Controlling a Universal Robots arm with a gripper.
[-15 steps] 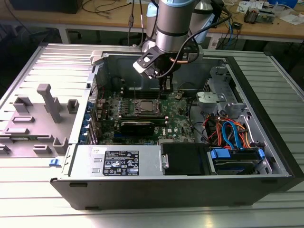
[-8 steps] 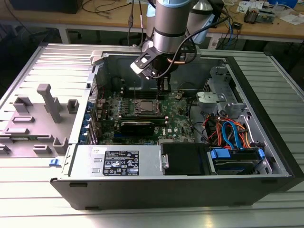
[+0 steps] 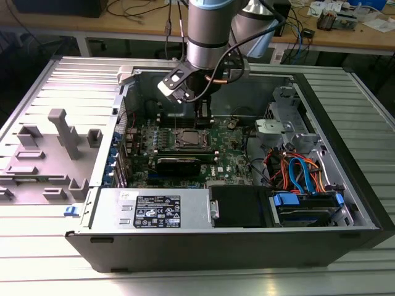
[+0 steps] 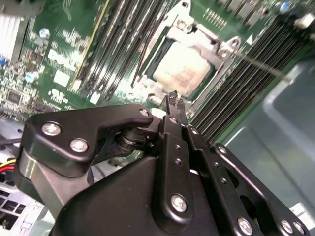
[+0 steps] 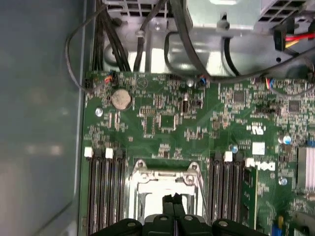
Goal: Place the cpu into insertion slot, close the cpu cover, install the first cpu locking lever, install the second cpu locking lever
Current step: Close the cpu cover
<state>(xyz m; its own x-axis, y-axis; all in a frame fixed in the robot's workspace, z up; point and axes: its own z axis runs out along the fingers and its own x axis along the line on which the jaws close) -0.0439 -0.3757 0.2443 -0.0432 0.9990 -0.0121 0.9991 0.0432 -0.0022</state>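
Green motherboard, cpu in insertion slot

Gripper is hanging just over insertion slot, taking overhead room; memory slots are flanking the slot on two sides; cables are crowding well off it.

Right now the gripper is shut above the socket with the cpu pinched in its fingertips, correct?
No. The cpu lies in the insertion slot, not in the gripper; the second wrist view shows it. The gripper is shut above the slot, as you say.
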